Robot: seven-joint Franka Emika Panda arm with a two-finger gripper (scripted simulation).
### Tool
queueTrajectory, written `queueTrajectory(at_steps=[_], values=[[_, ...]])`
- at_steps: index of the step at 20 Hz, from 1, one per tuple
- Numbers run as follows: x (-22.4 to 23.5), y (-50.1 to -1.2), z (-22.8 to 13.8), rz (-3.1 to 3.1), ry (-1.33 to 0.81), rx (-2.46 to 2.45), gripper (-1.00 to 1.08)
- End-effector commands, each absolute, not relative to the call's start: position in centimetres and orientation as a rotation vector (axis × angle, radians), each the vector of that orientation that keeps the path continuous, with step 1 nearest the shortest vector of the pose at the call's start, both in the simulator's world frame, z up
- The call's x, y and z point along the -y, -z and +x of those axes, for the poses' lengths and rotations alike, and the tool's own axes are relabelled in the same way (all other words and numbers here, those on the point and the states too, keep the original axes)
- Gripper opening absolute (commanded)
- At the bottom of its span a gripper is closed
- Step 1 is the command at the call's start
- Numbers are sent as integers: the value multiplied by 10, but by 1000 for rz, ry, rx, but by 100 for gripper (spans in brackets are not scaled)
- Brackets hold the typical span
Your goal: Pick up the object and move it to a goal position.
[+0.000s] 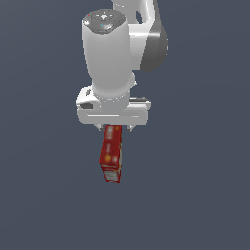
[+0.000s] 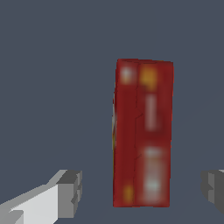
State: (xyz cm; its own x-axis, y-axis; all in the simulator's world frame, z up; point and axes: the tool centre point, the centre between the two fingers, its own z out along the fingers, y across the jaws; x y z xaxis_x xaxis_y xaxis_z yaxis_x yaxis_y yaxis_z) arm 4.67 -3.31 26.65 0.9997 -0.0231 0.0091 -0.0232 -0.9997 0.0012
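The object is a small red box (image 1: pixel 111 154) with yellow-orange and white marks, lying flat on the dark grey floor. In the exterior view my gripper (image 1: pixel 115 129) hangs over the box's far end, and only the short fingertips (image 1: pixel 100 128) show under the white hand. In the wrist view the box (image 2: pixel 142 131) lies lengthwise between my fingers (image 2: pixel 70 192), and my gripper (image 2: pixel 141 192) is open around its end. There is a clear gap on each side, so neither finger touches the box.
A plain dark grey floor (image 1: pixel 195 195) fills both views. The white arm (image 1: pixel 122 44) rises above the gripper. No goal marker or other object shows.
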Motion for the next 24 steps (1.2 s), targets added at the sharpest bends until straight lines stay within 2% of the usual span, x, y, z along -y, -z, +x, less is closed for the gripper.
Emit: queueTrajectory(at_steps=[1, 15, 24], values=[[39, -258, 56, 3141, -10, 49, 100], [50, -239, 69, 3141, 1, 71, 100], [50, -200, 69, 3141, 1, 71, 100]])
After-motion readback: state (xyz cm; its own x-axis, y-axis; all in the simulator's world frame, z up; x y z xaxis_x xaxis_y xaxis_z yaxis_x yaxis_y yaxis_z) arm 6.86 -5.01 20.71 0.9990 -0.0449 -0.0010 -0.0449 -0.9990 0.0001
